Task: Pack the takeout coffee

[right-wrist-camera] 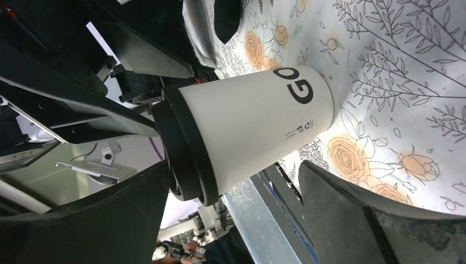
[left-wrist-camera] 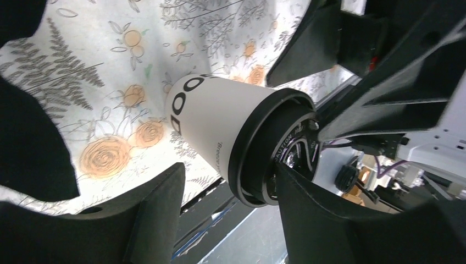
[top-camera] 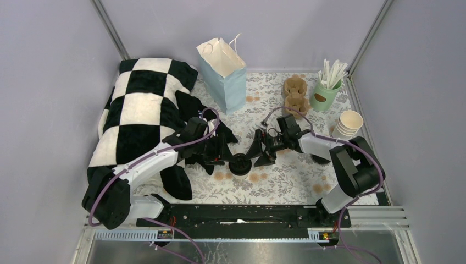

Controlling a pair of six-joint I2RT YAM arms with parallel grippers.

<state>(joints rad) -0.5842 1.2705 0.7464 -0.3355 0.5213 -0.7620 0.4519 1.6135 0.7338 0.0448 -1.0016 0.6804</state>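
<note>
The takeout coffee [top-camera: 240, 164], a white cup with a black lid and dark lettering, stands on the floral cloth at front centre. My left gripper [top-camera: 224, 157] reaches it from the left and my right gripper [top-camera: 259, 151] from the right. In the left wrist view the cup [left-wrist-camera: 214, 124] lies between the open left gripper's [left-wrist-camera: 228, 170] fingers. One finger [left-wrist-camera: 313, 220] overlaps the lid's top, and the other stands apart from the cup. In the right wrist view the cup [right-wrist-camera: 253, 126] sits between the open right gripper's [right-wrist-camera: 233, 168] fingers, with a gap on the base side.
A light blue paper bag [top-camera: 224, 74] stands open at the back centre. A brown cardboard cup carrier [top-camera: 295, 93], a green cup of stirrers [top-camera: 328, 88] and a stack of cream cups [top-camera: 348, 124] are at the back right. A checkered cloth [top-camera: 143, 110] covers the left.
</note>
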